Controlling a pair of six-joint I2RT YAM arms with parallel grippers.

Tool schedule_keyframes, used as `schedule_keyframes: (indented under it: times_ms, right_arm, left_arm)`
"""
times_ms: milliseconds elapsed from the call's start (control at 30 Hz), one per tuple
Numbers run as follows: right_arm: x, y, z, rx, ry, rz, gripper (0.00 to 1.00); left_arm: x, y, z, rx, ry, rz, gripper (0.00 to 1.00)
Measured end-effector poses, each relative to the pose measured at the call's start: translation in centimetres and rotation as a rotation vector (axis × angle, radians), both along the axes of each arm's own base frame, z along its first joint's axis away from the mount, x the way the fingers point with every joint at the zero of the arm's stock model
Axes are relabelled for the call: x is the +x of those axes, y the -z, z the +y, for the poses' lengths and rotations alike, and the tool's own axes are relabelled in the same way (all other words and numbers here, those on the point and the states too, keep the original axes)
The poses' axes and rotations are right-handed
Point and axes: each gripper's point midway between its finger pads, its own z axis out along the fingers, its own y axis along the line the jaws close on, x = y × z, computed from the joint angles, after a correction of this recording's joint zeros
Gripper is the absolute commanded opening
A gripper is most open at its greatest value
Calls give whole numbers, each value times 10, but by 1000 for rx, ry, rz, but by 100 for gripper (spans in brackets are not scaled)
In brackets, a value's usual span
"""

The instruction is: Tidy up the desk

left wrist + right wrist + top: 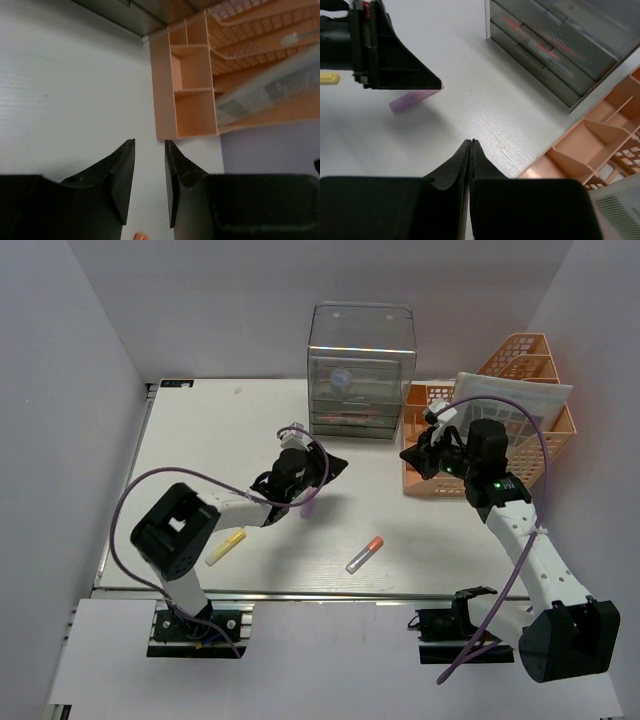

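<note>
The desk (pixel 200 440), a white tabletop, fills the middle of the overhead view. A clear drawer box (pixel 361 370) stands at its far edge, a little right of centre. Just to the right of the box, an orange mesh rack (pixel 520 365) sits on the desk's far right corner. A flat pale pouch (pixel 510 398) leans in its trays, and a row of small open compartments (pixel 192 90) runs along the side facing the box. In front of the box and slightly to its left, the left gripper (pixel 150 144) is above the bare desk with its jaws apart and nothing between them. A small lilac object (pixel 412 99) lies on the surface under it, too blurred to name. In front of the box and to its right, close to the rack's near corner, the right gripper (pixel 471 142) has its fingers pressed together with nothing seen between them. Farther from the box, toward the near edge, lies a clear tube with an orange cap (pixel 365 554). Well to the box's near left lies a yellow marker (pixel 226 546). Both lie flat on the desk, apart from each other.
</note>
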Motion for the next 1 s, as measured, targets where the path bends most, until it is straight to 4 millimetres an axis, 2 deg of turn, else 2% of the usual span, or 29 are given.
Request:
schedule_keyframes:
  times_ms: [133, 267, 400, 467, 533, 667, 833, 1000]
  right_arm:
    - [1, -7, -5, 15, 8, -35, 0]
    - [3, -8, -12, 17, 29, -46, 1]
    - [4, -8, -16, 17, 43, -48, 4]
    - [4, -9, -18, 18, 45, -52, 4]
    - [3, -10, -18, 18, 45, -58, 4]
    - [3, -12, -18, 17, 44, -64, 4]
    - [3, -12, -18, 16, 43, -66, 4]
    - [3, -12, -18, 15, 43, -66, 4]
  left_arm:
    - [31, 10, -16, -118, -91, 35, 35]
    - [63, 40, -34, -231, -165, 85, 32]
    - [91, 73, -51, -274, -213, 115, 37]
    - [104, 78, -58, -294, -231, 110, 45]
    - [113, 78, -61, -313, -251, 102, 53]
    - [130, 63, -65, -356, -289, 63, 61]
    - [149, 43, -68, -401, -325, 19, 59]
    - [163, 49, -68, -400, -363, 26, 53]
